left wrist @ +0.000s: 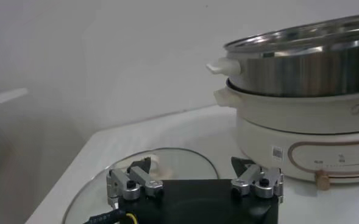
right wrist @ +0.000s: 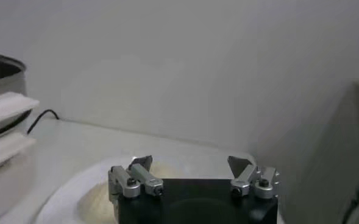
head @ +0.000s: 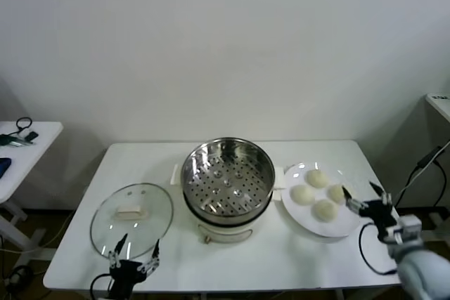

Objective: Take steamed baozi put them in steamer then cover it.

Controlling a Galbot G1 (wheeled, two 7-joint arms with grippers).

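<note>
White bench [head: 232, 258] with the steamer [head: 228, 173] shown at its centre, uncovered. The cover [head: 131, 219] is laid flat on the robot's left of it; four steamed baozi [head: 318, 192] are seen on a white plate [head: 307, 220] on the right. The left hand [head: 136, 251], released and empty, is held at the cover's near edge. The right hand [head: 360, 198], likewise released, is moving fast above the plate's outer edge beside the baozi.

four baozi [head: 318, 193] on a plate [head: 301, 220] (steamer [head: 228, 180] uncovered).

High head view down over table [head: 232, 258]; low, close wrist views sharing steamer [head: 228, 177] side.
</note>
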